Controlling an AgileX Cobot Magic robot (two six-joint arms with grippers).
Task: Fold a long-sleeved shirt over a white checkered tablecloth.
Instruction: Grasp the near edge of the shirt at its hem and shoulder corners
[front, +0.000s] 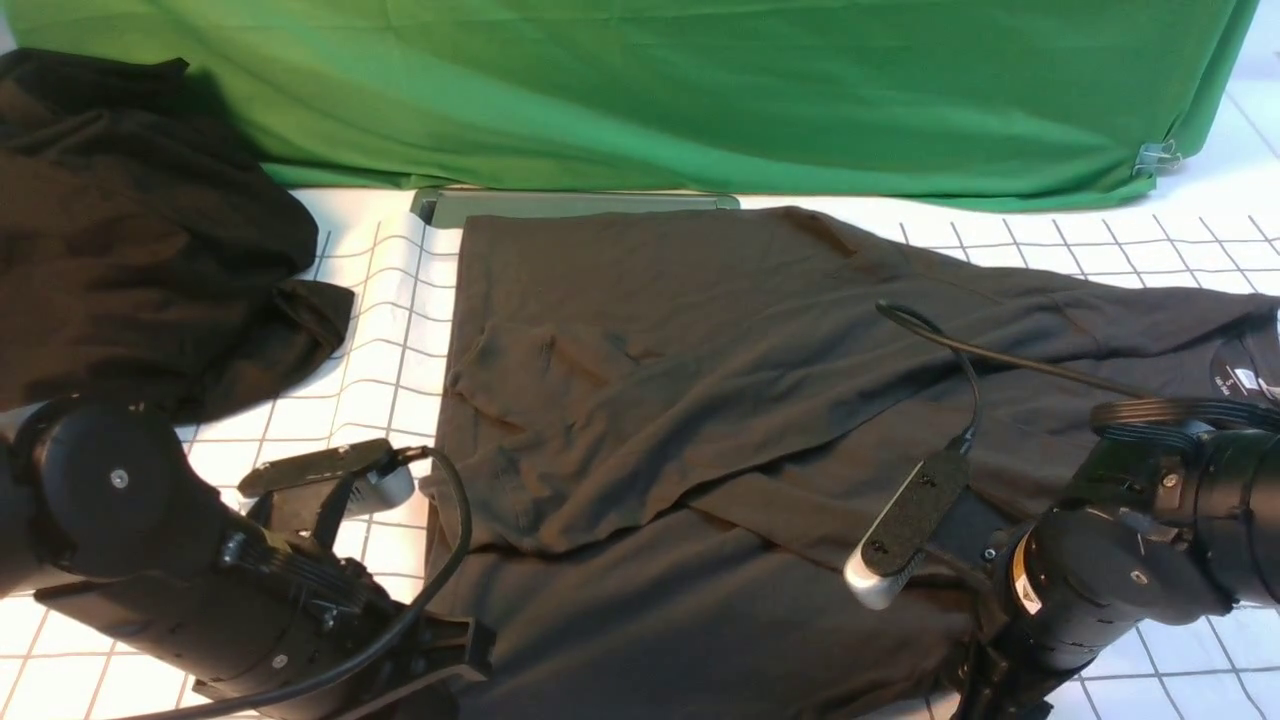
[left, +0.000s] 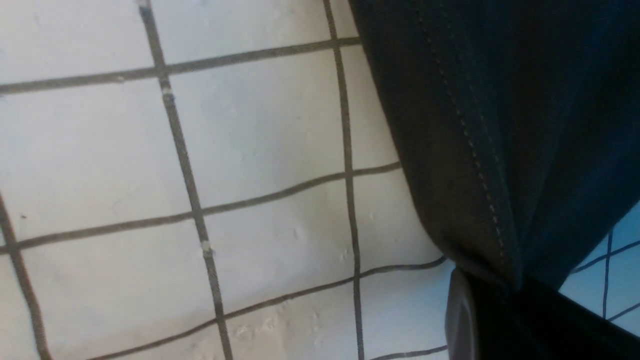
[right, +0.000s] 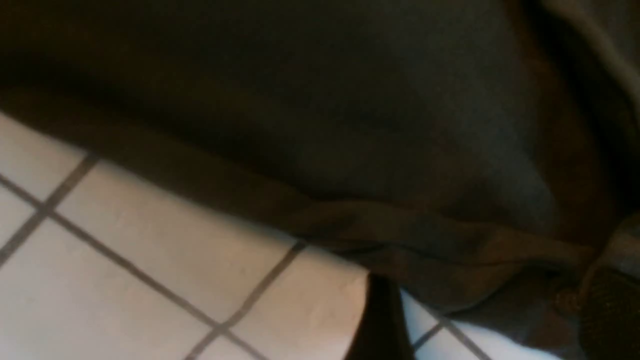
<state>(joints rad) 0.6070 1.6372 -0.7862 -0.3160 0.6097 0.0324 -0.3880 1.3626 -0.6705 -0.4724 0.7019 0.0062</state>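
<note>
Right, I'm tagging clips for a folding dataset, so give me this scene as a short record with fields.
garment: dark long-sleeved shirt, partly folded, spread with wrinkles
surface: white checkered tablecloth
left claw: left claw, shut on the shirt's stitched edge
right claw: right claw, apart at the shirt's near edge; grip unclear
neck label: visible at the far right
other cloth: dark heap, left side
backdrop: green fabric, clip at its right corner

Green fabric (front: 700, 90); perhaps black cloth (front: 130, 240).
</note>
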